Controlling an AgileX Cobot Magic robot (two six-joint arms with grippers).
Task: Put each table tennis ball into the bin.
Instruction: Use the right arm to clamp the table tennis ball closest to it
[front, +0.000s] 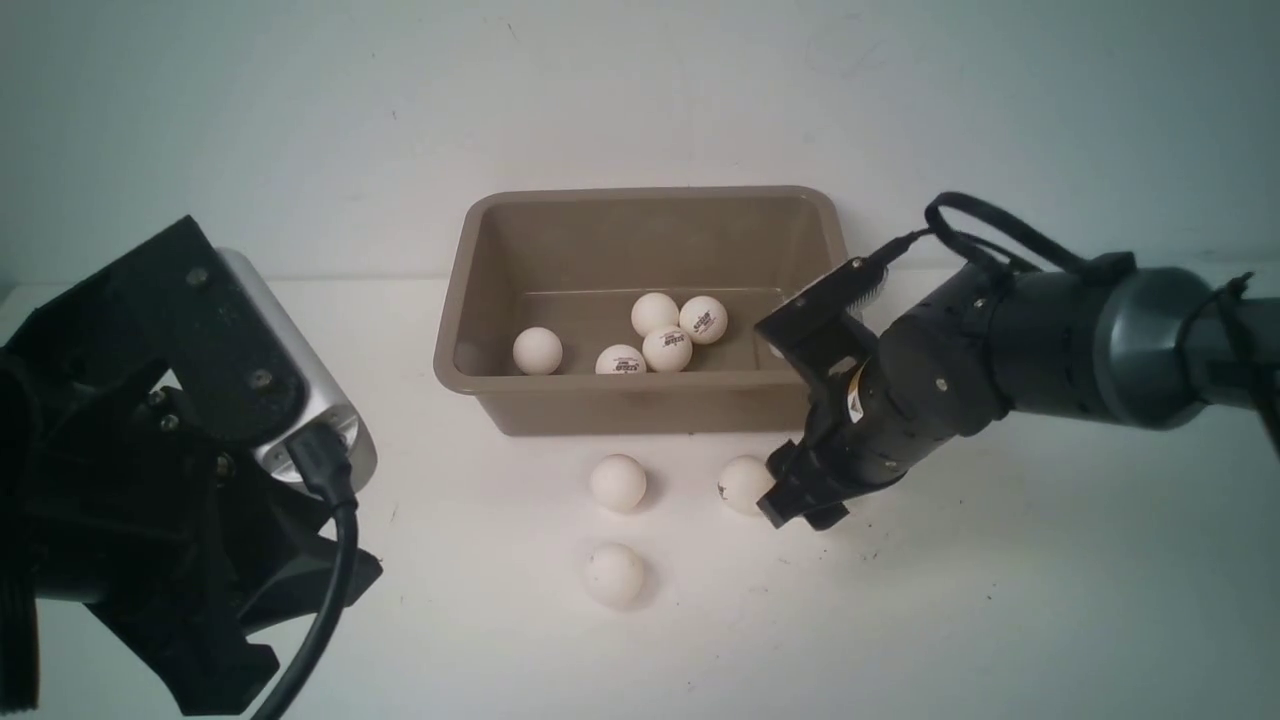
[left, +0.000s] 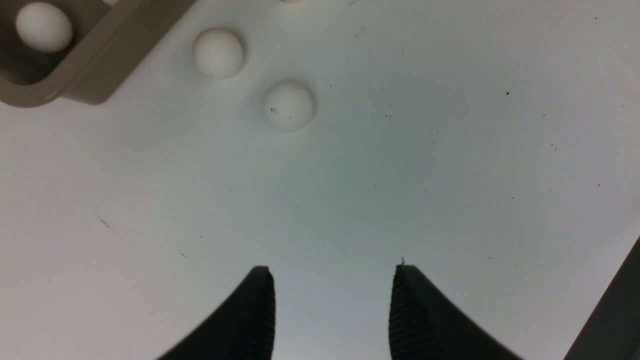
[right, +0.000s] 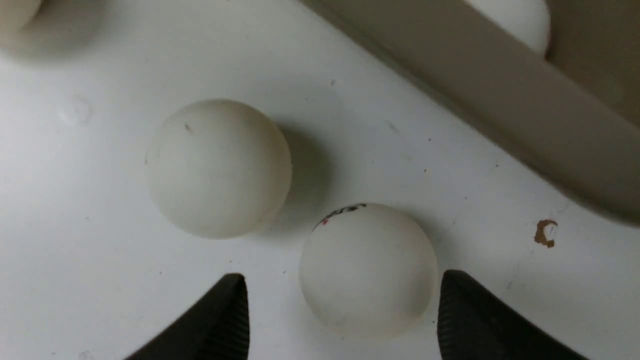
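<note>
Ball (right: 367, 270), partly between spread right fingers (right: 220, 325)

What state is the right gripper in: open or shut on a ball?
Open. The right gripper straddles a logo-marked ball lying on the table, with a clear gap on one side; it is not clamped yet.

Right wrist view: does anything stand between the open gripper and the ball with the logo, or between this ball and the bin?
Nothing visible does. The right gripper stands open around the logo ball. Only bare table lies between it and the bin, whose near wall it must clear. The plain ball lies aside.
</note>
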